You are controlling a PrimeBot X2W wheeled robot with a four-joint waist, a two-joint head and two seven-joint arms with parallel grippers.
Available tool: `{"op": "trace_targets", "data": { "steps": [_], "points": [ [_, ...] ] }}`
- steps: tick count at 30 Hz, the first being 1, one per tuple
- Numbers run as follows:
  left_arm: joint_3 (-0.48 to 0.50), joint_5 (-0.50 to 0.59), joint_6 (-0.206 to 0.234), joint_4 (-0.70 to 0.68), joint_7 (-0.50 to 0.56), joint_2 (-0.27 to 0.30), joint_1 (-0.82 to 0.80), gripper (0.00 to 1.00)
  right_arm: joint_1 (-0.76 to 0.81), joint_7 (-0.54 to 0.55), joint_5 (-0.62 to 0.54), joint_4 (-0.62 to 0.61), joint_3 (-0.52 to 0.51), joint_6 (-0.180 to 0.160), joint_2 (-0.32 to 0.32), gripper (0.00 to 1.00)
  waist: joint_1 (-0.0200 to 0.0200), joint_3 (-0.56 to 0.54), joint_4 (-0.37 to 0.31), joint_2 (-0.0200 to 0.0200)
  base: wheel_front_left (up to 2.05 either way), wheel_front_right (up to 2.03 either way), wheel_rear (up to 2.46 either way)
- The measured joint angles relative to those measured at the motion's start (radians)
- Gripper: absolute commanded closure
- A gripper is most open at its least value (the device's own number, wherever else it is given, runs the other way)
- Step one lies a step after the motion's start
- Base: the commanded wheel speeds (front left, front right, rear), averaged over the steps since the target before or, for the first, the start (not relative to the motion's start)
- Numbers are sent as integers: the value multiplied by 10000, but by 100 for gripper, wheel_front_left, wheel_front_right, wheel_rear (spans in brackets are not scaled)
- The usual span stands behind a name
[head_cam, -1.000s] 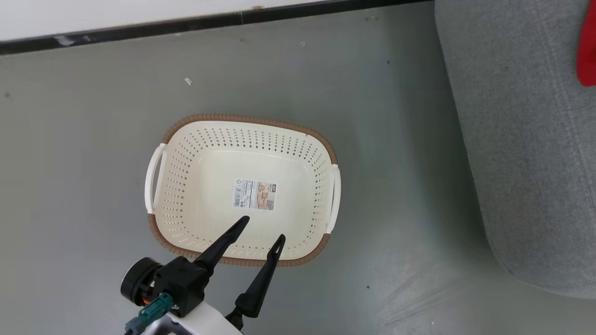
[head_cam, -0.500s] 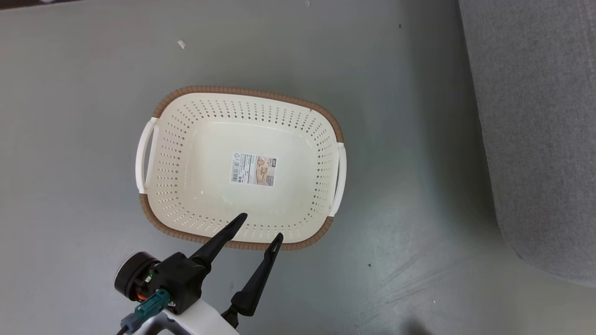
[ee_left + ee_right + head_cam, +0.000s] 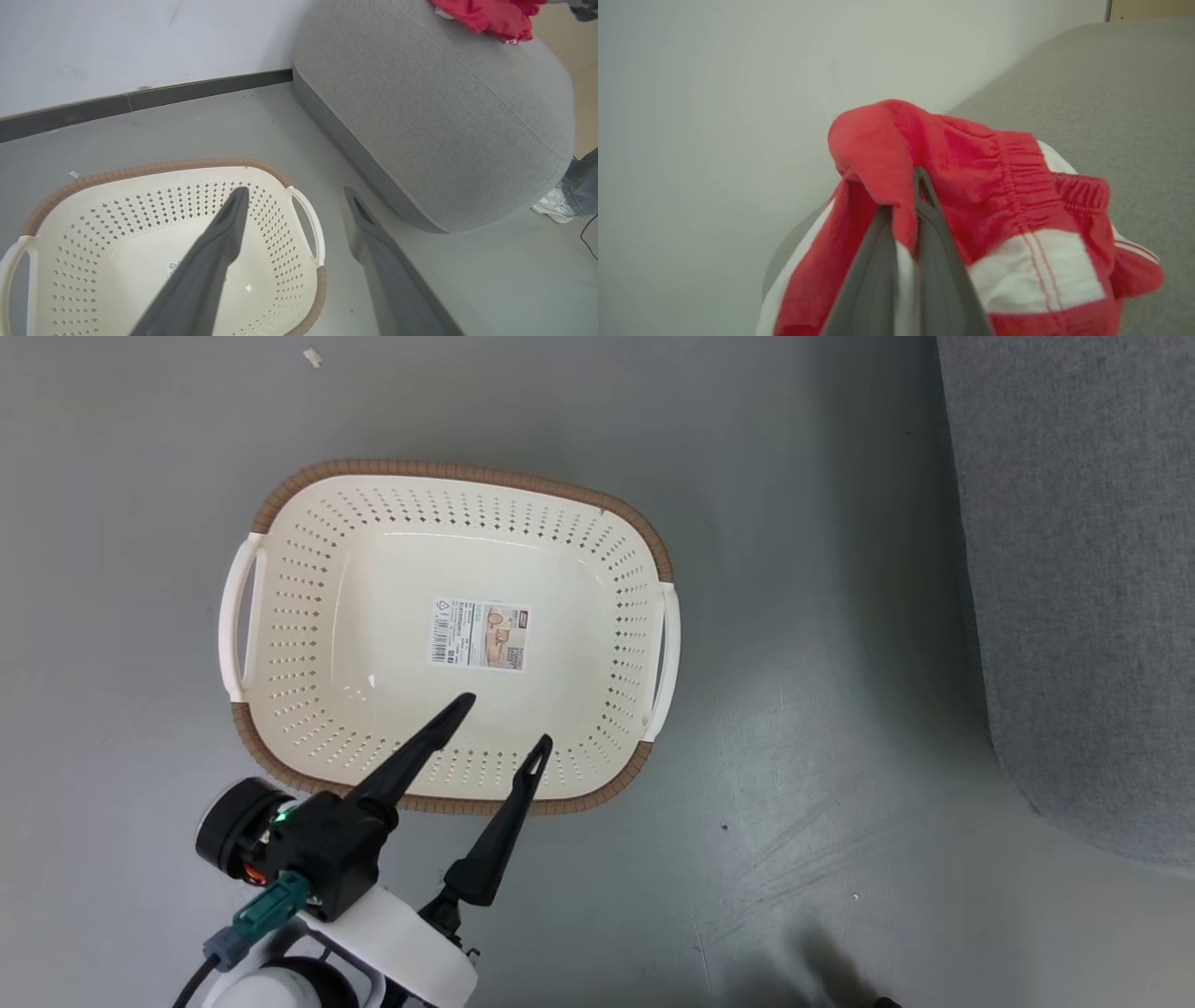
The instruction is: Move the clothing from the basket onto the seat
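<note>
The cream basket (image 3: 448, 469) stands on the grey floor with just a label (image 3: 481, 635) on its bottom. My left gripper (image 3: 504, 721) hangs open over the basket's near rim, nothing between its fingers. In the left wrist view the left gripper (image 3: 294, 190) spans the basket's (image 3: 93, 224) right handle, and red clothing (image 3: 490, 16) rests on top of the grey seat (image 3: 434, 116). My right gripper (image 3: 913, 205) is shut on red and white clothing (image 3: 971, 158), held just over the seat (image 3: 1111, 93).
The seat (image 3: 1074, 569) takes up the right side of the head view, with bare grey floor between it and the basket. A white wall with a dark baseboard (image 3: 140, 100) runs behind. A person's shoe (image 3: 553, 205) stands by the seat's far end.
The head camera has swung down and right: the baseboard and the red fabric at the right edge have left its picture. My left gripper stays open over the basket's near rim.
</note>
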Motion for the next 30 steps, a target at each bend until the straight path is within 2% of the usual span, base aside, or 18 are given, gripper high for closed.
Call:
{"op": "trace_targets", "data": {
  "steps": [1,2,3,4,5,6,7,14,20,30],
  "points": [
    [113,52,2,-21,-56,4,-132,0,73,-157,6,140,-63,0,-8,88,0,84,-92,0,0,0,0],
    [167,52,4,-23,-82,4,-162,0,109,-240,31,196,-67,0,-10,85,0,119,-141,0,0,0,0],
    [211,52,4,-21,-100,13,-184,0,132,-309,46,270,-61,0,-10,73,0,149,-192,0,0,0,0],
    [247,54,6,-15,-127,29,-210,0,133,-399,54,366,-58,0,-4,73,0,174,-247,0,0,0,0],
    [270,56,4,2,-138,48,-239,0,134,-491,79,437,-52,0,2,60,0,191,-299,0,0,0,0],
    [280,56,4,35,-178,54,-272,0,137,-610,94,479,-52,0,0,52,0,200,-351,0,0,0,0],
    [274,56,4,67,-217,44,-304,0,139,-721,125,508,-52,0,-13,0,0,197,-395,0,0,0,0],
    [249,31,-54,311,-439,-84,-520,0,187,-1003,408,616,435,0,-249,0,0,3,-536,0,0,0,0],
    [270,-59,-86,635,-629,-169,-563,0,553,-1166,692,456,1262,0,-257,0,0,-280,-621,0,0,0,0],
    [389,-219,-102,1189,-934,-316,-615,0,1600,-1262,1248,-178,2483,0,6,0,0,-869,-735,0,0,0,0]
  ]
}}
